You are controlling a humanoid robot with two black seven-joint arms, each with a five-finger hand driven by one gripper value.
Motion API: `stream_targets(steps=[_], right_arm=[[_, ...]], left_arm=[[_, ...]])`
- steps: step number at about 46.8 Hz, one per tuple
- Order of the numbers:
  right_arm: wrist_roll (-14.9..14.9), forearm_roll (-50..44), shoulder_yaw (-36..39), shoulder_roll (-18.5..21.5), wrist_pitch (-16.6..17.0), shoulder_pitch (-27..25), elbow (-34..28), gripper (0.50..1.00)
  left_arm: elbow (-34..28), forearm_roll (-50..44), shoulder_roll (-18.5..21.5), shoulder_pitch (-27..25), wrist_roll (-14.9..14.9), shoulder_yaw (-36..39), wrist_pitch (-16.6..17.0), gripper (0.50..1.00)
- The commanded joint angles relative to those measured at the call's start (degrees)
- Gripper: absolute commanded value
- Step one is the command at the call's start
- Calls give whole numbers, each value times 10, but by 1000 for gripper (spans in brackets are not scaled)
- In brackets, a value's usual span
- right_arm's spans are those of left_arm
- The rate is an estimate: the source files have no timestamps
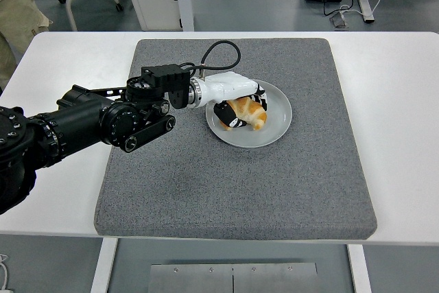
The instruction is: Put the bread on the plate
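While the black left arm reaches in from the left edge across the grey felt mat, its white-and-black five-fingered left hand lies over the left part of the round grey plate. Its fingers are curled around the golden-brown piece of bread, which sits on the plate's surface near its middle. The plate rests on the far half of the mat, which covers the middle of the white table. At the far left corner, a person's beige trouser leg shows beside the table.
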Motion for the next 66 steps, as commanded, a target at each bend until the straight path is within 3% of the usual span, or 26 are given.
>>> stream_targets(steps=[1,8,23,33,46,66], right_arm=[[0,0,0,0,0,0,0,1000],[0,0,0,0,0,0,0,1000],[0,0,0,0,0,0,0,1000],[0,0,0,0,0,-1,0,1000],[0,0,0,0,0,0,0,1000],[0,0,0,0,0,0,0,1000]], left_arm=[[0,-5,0,-2,0,0,0,870],[-5,-6,0,-8,-1,-1,-5,971],[-66,-50,3,-54,0,-4,-19,974],[-146,-92,71,-104,0,-7,-24,974],[-156,-200,141,-146,1,-51,-31,974],[-146,-424,215,-108,-3,-127,-43,974]])
